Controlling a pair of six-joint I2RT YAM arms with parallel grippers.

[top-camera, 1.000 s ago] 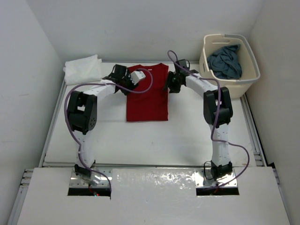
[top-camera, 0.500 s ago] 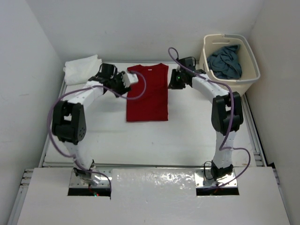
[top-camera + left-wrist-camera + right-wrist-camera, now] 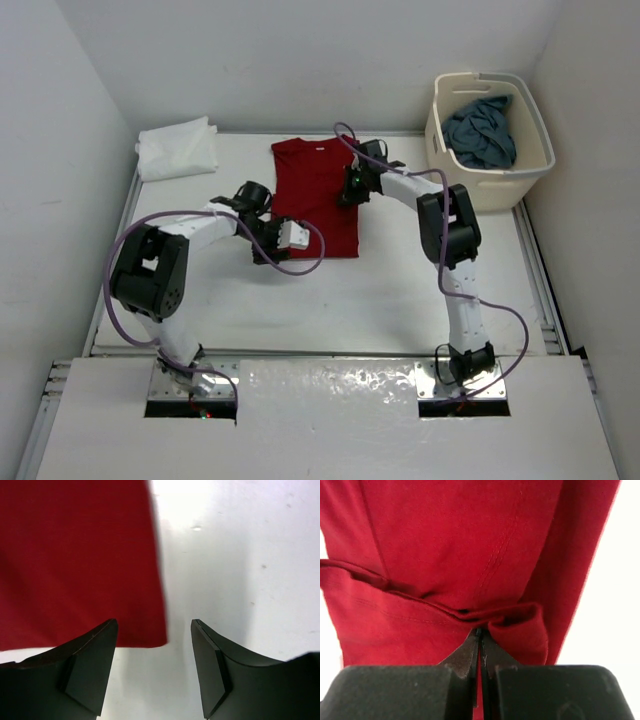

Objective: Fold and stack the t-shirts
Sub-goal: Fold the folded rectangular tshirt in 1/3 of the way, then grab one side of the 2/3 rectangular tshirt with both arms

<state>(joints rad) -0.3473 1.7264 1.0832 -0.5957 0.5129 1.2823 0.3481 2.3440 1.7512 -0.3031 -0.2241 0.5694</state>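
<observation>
Looks soft, matt and finely knit on the red t-shirt (image 3: 445,540), with stitched seams. Same matt cloth on the white t-shirt (image 3: 178,150) and the blue-grey t-shirt (image 3: 480,135). Smooth cream plastic, faintly glossy, for the laundry basket (image 3: 495,185). Smooth white table (image 3: 400,290), slightly sheeny. Matt black plastic on left gripper (image 3: 154,645) and right gripper (image 3: 480,645); glossy purple sheathing on cable (image 3: 300,262).

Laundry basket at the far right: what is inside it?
A crumpled blue-grey t-shirt lies in the cream basket. The basket's floor, and anything beneath the shirt, is covered from view.
</observation>
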